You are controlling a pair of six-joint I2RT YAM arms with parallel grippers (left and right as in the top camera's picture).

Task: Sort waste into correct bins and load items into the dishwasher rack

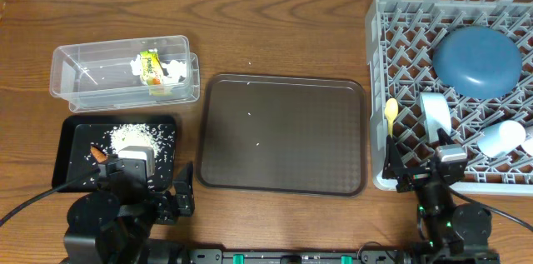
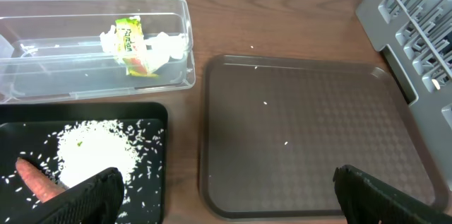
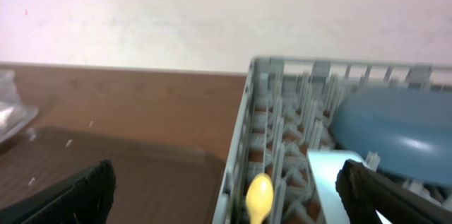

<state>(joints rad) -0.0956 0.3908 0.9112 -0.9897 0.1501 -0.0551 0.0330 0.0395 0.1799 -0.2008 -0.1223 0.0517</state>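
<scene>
- Only the overhead view shows the white bowl [image 1: 502, 139] in the dishwasher rack [image 1: 391, 14].
- Left wrist view: carrot [image 2: 35, 180] on the black tray [image 2: 161, 181]; left gripper [image 2: 227, 176] jaws spread, empty.
- Right wrist view: right gripper [image 3: 226, 171] jaws spread; spoon [image 3: 259, 196] in the rack.

My left arm [image 1: 104, 218] was black all over, a stack of rounded housings and blocky joints, with a pale grey block [image 1: 133, 162] sitting on its wrist. A thin black cable [image 1: 29, 200] curved away from it to one side. My right arm [image 1: 454, 226] was black too, with a silver-grey block [image 1: 452, 156] on its wrist and small green lights [image 1: 444, 224] glowing on its body. Seen from the wrists, the fingers [image 2: 81, 197] of my left gripper [image 2: 227, 174] and the fingers [image 3: 67, 197] of my right gripper [image 3: 226, 167] were matte black, broad and blunt, with a finely grained surface
</scene>
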